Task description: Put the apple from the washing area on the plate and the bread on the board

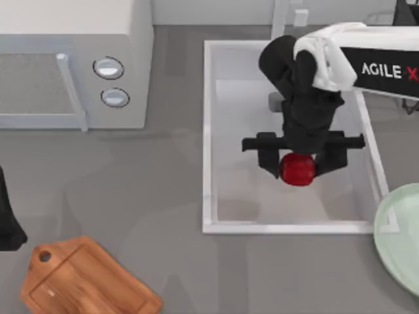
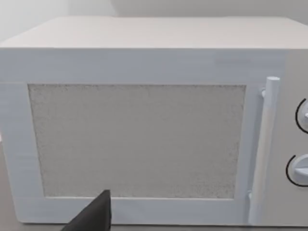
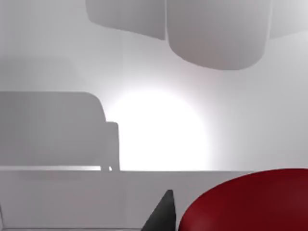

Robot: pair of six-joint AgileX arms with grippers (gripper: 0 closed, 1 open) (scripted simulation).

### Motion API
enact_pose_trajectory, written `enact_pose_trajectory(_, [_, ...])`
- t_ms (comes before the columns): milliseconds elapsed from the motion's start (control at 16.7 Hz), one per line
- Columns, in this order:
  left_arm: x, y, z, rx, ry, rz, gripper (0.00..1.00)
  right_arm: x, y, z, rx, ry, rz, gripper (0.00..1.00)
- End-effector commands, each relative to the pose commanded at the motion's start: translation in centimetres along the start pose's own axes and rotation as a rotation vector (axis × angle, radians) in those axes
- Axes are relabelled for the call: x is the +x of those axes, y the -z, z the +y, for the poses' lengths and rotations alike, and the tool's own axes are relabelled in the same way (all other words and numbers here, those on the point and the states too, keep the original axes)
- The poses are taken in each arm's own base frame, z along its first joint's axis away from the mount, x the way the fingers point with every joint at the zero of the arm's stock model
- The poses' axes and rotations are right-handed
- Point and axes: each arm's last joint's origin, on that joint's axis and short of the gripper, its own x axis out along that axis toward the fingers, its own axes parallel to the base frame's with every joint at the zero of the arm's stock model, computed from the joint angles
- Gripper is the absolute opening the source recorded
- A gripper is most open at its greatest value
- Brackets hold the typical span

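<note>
While partly hidden by the right gripper [image 1: 298,163], whose fingers seemingly clasp it, the apple [image 1: 297,170] sits over the washing area [image 1: 208,131]; beside the basin, the plate [image 1: 399,229] is cut off.

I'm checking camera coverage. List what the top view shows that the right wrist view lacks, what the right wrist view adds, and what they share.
Top view alone: the microwave at the table's left, the board near the front left, the plate at the right edge, the parked left arm at the left edge, and the right claw with a finger on either side of the apple over the washing area.

Right wrist view alone: a close look at the basin's inner wall.

Shared: the apple, the washing area and the right claw.
</note>
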Motion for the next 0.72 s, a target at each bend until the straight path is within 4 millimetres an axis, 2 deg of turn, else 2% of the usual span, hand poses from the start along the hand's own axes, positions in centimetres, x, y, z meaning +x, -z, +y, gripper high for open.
enact_pose_trajectory(120, [0.0, 0.0, 0.0, 0.000, 0.000, 0.000, 1.00, -1.4, 0.0, -0.1, 0.000, -0.004, -0.007, 0.00])
enact_pose_trajectory(420, [0.0, 0.0, 0.0, 0.000, 0.000, 0.000, 1.00, -1.3, 0.0, 0.0, 0.001, -0.003, -0.005, 0.00])
enact_pose_trajectory(540, [0.0, 0.0, 0.0, 0.000, 0.000, 0.000, 1.00, -2.5, -0.2, -0.3, 0.002, -0.017, -0.035, 0.00])
enact_pose_trajectory(720, [0.0, 0.0, 0.0, 0.000, 0.000, 0.000, 1.00, -4.8, -0.2, -1.9, 0.002, -0.030, -0.067, 0.00])
